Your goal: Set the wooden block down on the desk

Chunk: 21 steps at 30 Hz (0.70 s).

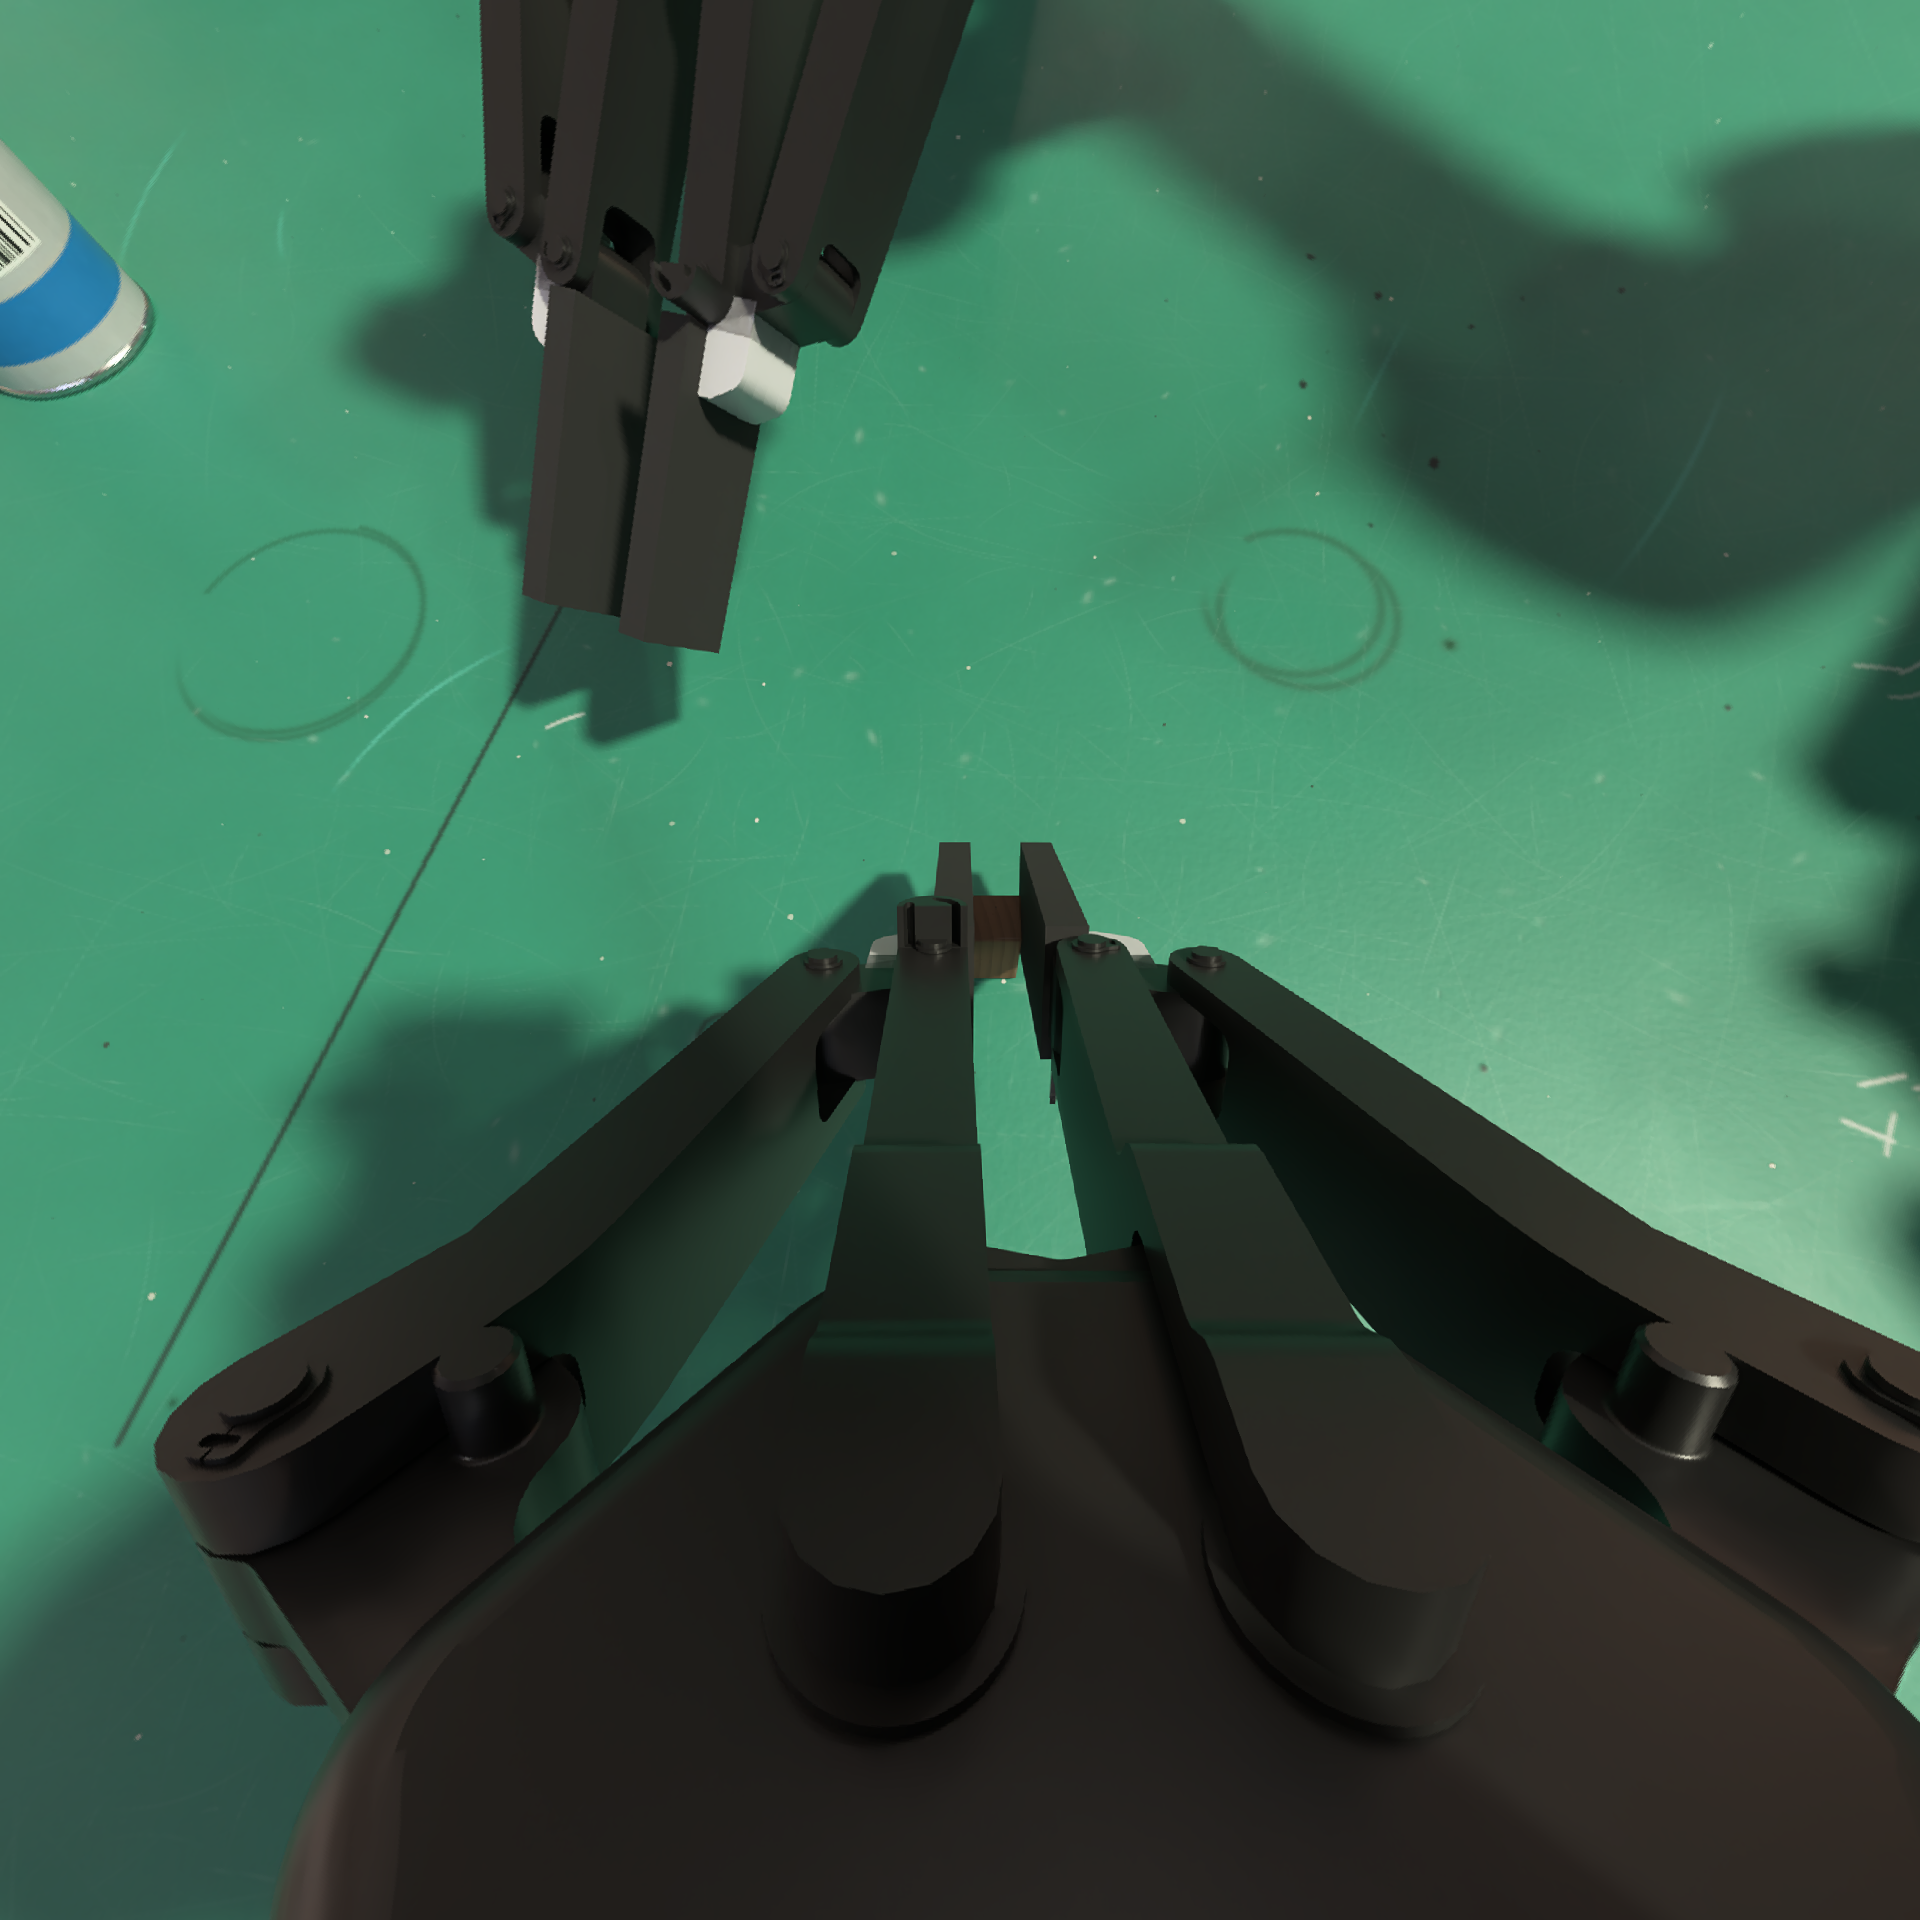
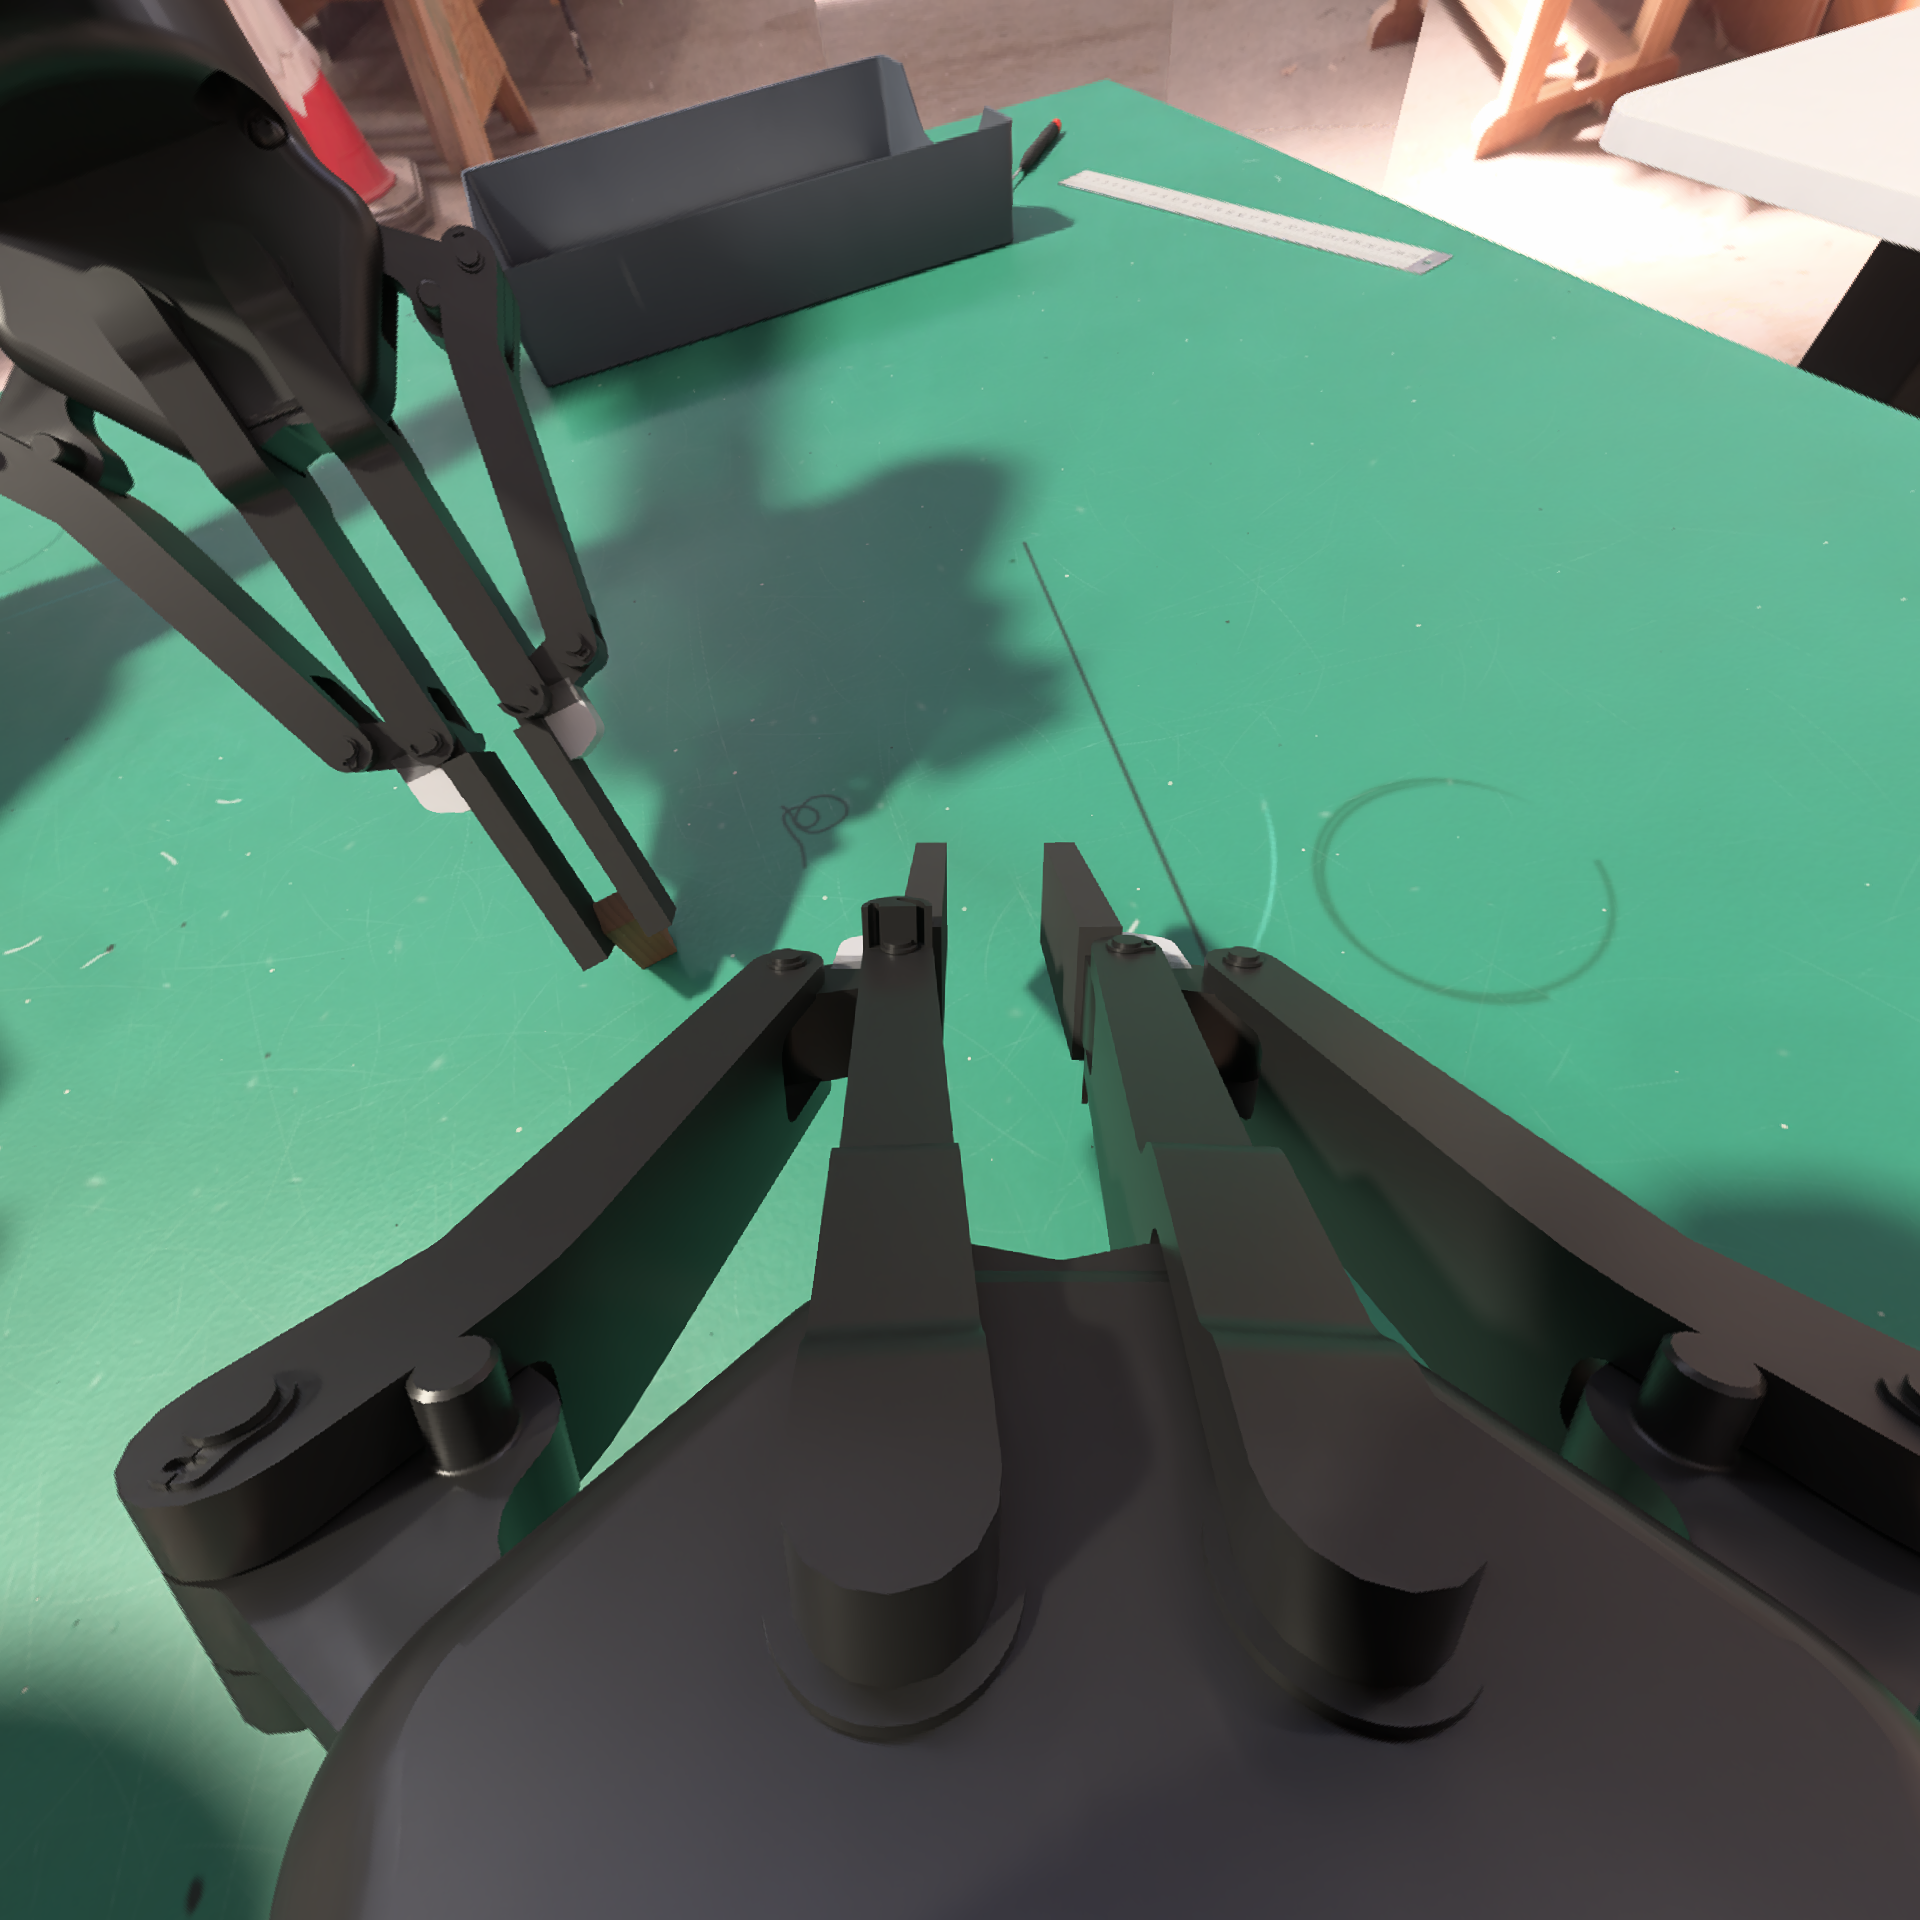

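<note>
Scuffed green desk (image 2: 1351, 520), wooden trestles behind

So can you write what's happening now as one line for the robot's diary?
left gripper: shut on wooden block | block: at desk, contact unclear | right gripper: holds nothing

grey bin (image 2: 727, 223), ruler (image 2: 1252, 220), can (image 1: 57, 286)

Open green desk (image 2: 1455, 540) is seen ahead of and to the right of the right gripper (image 2: 992, 883) — only drawn rings and a thin line mark it. Passage on its left is blocked by the left gripper (image 2: 632, 935), planted low with the wooden block (image 2: 636, 928) at the surface. Farther back, room is taken by a grey bin (image 2: 748, 260) and a ruler (image 2: 1257, 220); a can (image 1: 57, 291) lies well off — at the left wrist view's edge.
</note>
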Tool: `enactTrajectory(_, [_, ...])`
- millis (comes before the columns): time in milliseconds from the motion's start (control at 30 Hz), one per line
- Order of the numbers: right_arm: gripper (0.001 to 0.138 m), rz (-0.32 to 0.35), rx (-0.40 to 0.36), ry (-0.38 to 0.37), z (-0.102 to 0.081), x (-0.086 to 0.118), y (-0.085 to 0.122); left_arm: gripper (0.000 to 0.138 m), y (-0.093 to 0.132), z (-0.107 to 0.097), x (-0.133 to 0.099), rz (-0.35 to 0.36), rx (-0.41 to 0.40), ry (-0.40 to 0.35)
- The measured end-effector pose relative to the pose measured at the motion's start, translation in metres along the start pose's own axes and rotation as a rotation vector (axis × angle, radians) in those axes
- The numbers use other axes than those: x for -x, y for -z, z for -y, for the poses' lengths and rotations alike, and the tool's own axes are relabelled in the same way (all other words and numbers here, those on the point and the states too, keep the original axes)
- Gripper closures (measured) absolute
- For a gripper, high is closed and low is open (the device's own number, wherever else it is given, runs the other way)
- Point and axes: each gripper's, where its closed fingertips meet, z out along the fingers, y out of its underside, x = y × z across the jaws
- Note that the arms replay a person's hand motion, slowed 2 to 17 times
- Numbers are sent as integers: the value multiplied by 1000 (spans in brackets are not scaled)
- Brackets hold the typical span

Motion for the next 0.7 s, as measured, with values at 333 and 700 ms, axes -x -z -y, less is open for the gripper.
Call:
enactTrajectory(333, [114,-1,0,-2,0,0,0,126,2,-2,-1,28,29,-52])
enactTrajectory(700, [114,-1,3,-4,-1,-1,0,126,2,-2,-3,26,42,-71])
